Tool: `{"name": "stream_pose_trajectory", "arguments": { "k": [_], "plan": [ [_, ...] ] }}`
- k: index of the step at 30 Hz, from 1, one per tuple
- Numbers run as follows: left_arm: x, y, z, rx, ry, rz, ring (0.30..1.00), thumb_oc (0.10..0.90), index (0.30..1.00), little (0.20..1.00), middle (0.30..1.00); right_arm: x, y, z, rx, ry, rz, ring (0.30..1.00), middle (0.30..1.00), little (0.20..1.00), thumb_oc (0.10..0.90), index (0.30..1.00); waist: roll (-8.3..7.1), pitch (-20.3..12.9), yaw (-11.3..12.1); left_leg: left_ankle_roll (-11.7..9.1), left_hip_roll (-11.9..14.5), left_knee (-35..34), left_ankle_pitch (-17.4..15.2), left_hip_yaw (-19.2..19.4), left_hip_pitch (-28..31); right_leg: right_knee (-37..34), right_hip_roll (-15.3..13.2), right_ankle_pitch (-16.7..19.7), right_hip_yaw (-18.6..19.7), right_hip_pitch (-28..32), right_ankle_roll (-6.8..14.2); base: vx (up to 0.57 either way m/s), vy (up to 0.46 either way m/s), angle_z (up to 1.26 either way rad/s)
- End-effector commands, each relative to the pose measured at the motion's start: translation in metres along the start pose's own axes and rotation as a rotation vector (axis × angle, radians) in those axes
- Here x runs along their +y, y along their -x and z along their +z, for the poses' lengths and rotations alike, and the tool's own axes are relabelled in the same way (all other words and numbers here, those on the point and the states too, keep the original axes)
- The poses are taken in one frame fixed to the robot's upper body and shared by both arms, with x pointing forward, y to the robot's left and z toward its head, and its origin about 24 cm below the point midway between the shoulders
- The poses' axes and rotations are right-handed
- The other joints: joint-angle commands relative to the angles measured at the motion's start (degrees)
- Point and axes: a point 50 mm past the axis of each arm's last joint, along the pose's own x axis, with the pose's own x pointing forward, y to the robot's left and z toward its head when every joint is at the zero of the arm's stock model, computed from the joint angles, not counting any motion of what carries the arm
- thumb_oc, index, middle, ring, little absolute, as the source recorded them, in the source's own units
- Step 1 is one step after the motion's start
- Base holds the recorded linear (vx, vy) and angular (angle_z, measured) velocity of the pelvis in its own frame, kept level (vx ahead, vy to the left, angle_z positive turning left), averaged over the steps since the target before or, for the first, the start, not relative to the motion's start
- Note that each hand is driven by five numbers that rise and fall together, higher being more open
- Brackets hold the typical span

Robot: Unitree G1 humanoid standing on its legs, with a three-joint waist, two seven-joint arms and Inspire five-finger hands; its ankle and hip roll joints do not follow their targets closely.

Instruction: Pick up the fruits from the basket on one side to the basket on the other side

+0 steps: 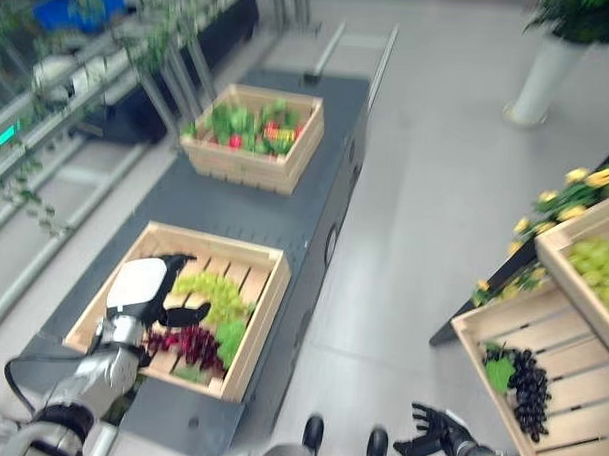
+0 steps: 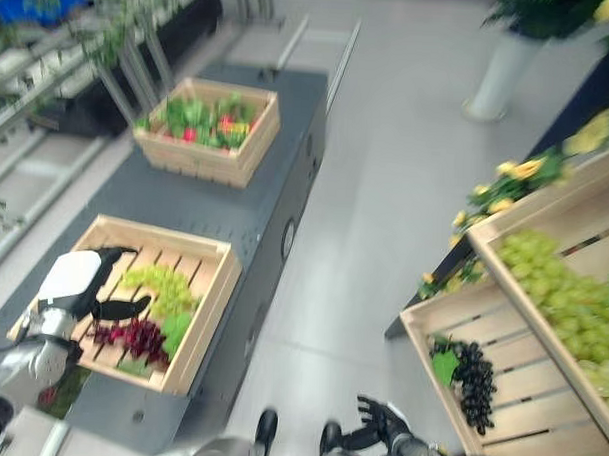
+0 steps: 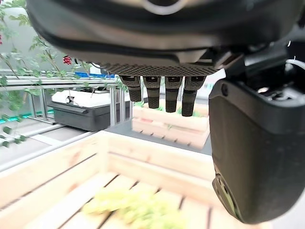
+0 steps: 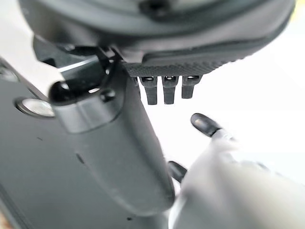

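A wooden crate [image 1: 257, 326] on a dark cart [image 1: 285, 217] holds green grapes [image 1: 212, 288], dark red grapes [image 1: 187, 344] and leaves. My left hand [image 1: 142, 290] hovers over the crate's left half, open, with its fingers [image 3: 162, 93] straight and its thumb [image 3: 257, 152] spread above the green grapes [image 3: 138, 207]; it holds nothing. On the right, a slatted crate [image 1: 566, 337] contains one bunch of black grapes [image 1: 528, 388]. My right hand [image 1: 435, 431] hangs low over the floor beside that crate, open and empty, its fingers [image 4: 164, 88] straight.
A second crate [image 1: 287, 167] with mixed produce sits farther back on the cart. Above the right crate is another crate with green grapes [image 1: 598, 266], and yellow flowers [image 1: 576, 192] lie behind it. A metal rack [image 1: 90, 70] lines the left side. A white planter [image 1: 543, 76] stands at the back right.
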Motion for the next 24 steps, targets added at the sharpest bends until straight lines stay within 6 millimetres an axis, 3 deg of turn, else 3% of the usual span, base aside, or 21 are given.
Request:
{"name": "stream_pose_trajectory", "arguments": {
  "k": [1, 12, 24],
  "plan": [
    [0.094, -0.042, -0.009, 0.021, -0.033, 0.369, 0.900, 0.800, 0.900, 0.900, 0.900, -0.006, -0.003, 0.030, -0.158, -0.028, -0.030, 0.900, 0.900, 0.900, 0.800, 0.900, -1.61, 4.6, -0.6, 2.6, -4.2, 10.4, -7.0, 4.2, -3.7, 14.3, -1.6, -6.5, -1.7, -4.0, -1.0, -0.21, 0.041, 0.19],
    [0.149, -0.062, -0.006, 0.026, -0.196, 0.394, 0.900, 0.800, 0.900, 0.900, 0.900, -0.034, 0.003, 0.050, -0.242, -0.071, -0.086, 0.900, 0.900, 0.900, 0.800, 0.900, -2.56, 9.5, -0.9, 2.1, -3.4, 31.1, -13.4, 7.5, -19.0, 33.4, -4.5, -13.6, -2.5, -16.2, -3.3, -0.07, 0.062, 0.11],
    [0.191, -0.065, -0.003, 0.017, -0.320, 0.386, 0.900, 0.800, 0.900, 0.900, 0.900, -0.036, 0.012, 0.098, -0.483, -0.122, -0.025, 0.900, 0.900, 0.900, 0.800, 0.900, -4.48, 12.5, -0.7, 2.2, -2.1, 41.8, -16.6, 8.9, -28.5, 44.6, -4.8, -16.9, -2.3, -24.9, -4.1, -0.03, 0.010, 0.02]
  ]
}}
